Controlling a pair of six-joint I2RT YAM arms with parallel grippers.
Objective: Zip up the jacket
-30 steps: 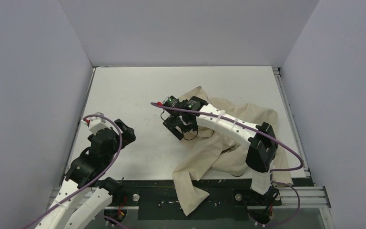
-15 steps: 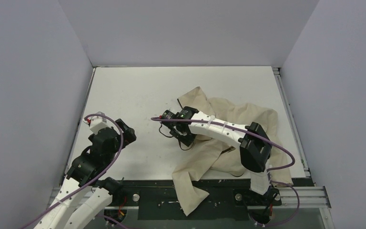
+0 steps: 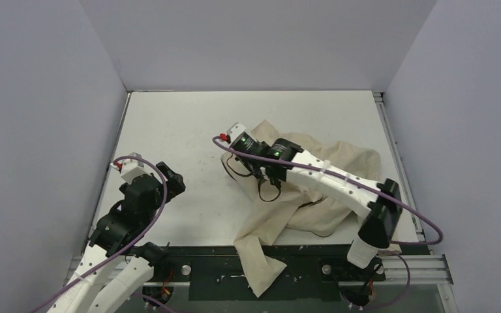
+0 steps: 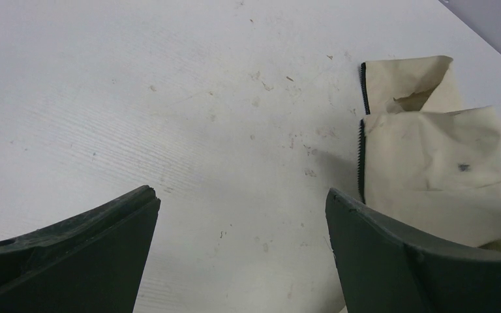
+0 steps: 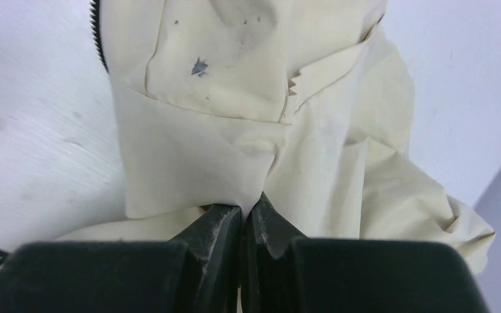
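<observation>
The beige jacket (image 3: 329, 171) lies crumpled on the right half of the white table, one sleeve (image 3: 259, 257) spilling over the front rail. My right gripper (image 3: 266, 175) sits at the jacket's left edge. In the right wrist view it (image 5: 251, 207) is shut on a pinched fold of the jacket (image 5: 235, 130), below the small dark chest logo (image 5: 199, 66); dark zipper teeth (image 5: 98, 39) run along the cloth's left edge. My left gripper (image 3: 171, 183) hovers open over bare table at the left. Its wrist view shows the left gripper (image 4: 240, 197) holding nothing, with the jacket (image 4: 430, 156) and zipper teeth (image 4: 361, 156) beyond its right finger.
White table (image 3: 176, 124) enclosed by pale walls on three sides. A dark metal rail (image 3: 222, 251) runs along the front edge by the arm bases. Purple cables loop off both arms.
The right gripper closed on a fold of the jacket's left edge, and the right gripper rose a little and turned slightly. The left arm stayed put, still open.
</observation>
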